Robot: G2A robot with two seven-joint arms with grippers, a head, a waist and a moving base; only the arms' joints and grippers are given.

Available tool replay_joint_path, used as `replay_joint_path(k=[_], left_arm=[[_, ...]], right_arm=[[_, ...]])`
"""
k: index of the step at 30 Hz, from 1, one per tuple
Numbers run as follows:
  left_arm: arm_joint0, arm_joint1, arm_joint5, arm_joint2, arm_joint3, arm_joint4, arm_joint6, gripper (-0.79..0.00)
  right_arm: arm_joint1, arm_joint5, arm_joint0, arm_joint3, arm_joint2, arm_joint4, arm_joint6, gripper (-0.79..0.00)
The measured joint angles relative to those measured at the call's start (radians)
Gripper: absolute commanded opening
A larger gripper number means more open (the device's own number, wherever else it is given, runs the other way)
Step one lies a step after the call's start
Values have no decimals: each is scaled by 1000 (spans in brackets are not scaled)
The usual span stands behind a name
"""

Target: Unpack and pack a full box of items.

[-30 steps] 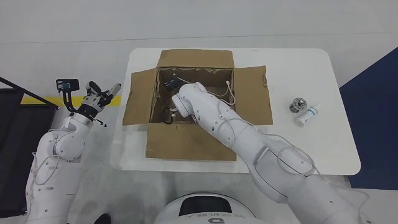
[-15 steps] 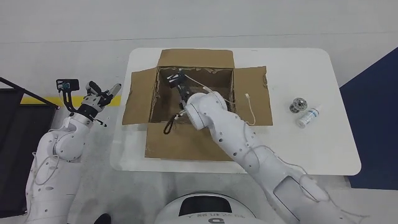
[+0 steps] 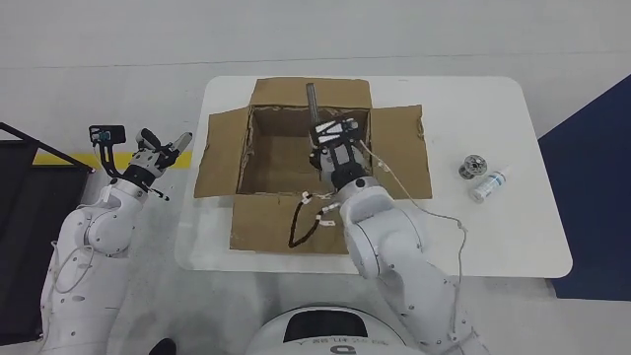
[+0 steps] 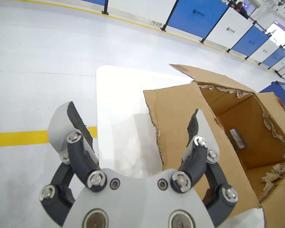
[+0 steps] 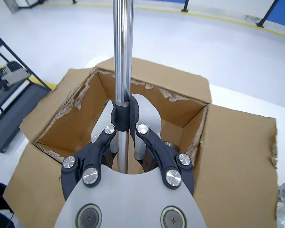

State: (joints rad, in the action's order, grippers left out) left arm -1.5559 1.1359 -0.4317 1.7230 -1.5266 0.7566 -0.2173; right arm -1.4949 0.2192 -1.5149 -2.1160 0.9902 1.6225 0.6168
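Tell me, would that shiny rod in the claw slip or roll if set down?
Probably slippery: the rod looks polished where the right claw grips it. It looks stiff and likely heavy for its size. Being round, it may roll on the flat table.

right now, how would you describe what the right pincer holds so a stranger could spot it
On the white table stands an open cardboard box, and above it the right pincer is shut on a metal rod. It is long, slim and polished, unlike the short stubby metal cylinder inside the box.
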Motion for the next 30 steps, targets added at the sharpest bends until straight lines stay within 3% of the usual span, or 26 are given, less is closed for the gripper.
replay_joint_path(k=[7, 12, 16, 26, 30], left_arm=[[0, 0, 0, 0, 0, 0, 0, 0], [0, 0, 0, 0, 0, 0, 0, 0], [0, 0, 0, 0, 0, 0, 0, 0], [0, 0, 0, 0, 0, 0, 0, 0], [0, 0, 0, 0, 0, 0, 0, 0]], right_arm=[[23, -6, -178, -235, 80, 29, -192, -785], [27, 64, -251, -234, 149, 0, -236, -785], [30, 108, -301, -234, 243, -78, -206, -785], [40, 17, -633, -234, 555, -486, -552, -785], [44, -11, -713, -234, 634, -520, -554, -785]])
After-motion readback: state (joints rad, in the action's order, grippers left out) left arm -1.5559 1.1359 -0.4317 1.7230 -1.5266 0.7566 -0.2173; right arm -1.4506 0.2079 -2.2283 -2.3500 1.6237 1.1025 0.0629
